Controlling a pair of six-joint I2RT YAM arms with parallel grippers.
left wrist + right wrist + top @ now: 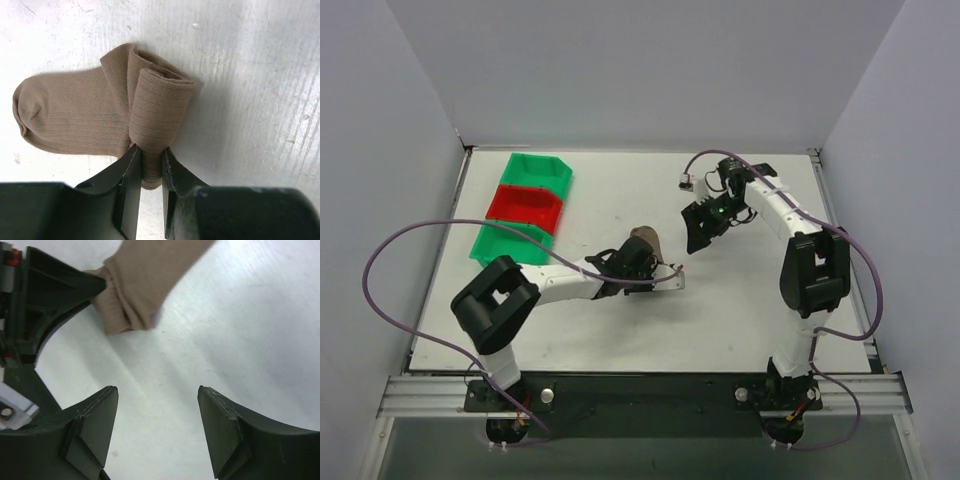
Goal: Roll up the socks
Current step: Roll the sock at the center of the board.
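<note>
The tan-brown sock (65, 117) lies on the white table, its leg end rolled into a thick tube (160, 105). No maroon cuff shows. My left gripper (151, 167) is shut on the near end of the roll, one finger on each side. In the top view the sock (646, 240) sits mid-table with my left gripper (638, 260) on it. My right gripper (698, 236) hovers just right of the sock, open and empty. In the right wrist view its fingers (157, 395) stand wide apart over bare table, with the sock (145, 280) ahead.
Three small bins stand in a row at the back left: green (538, 172), red (525, 206), green (508, 242). My left gripper's body (50, 295) shows at the left of the right wrist view. Purple cables loop off both arms.
</note>
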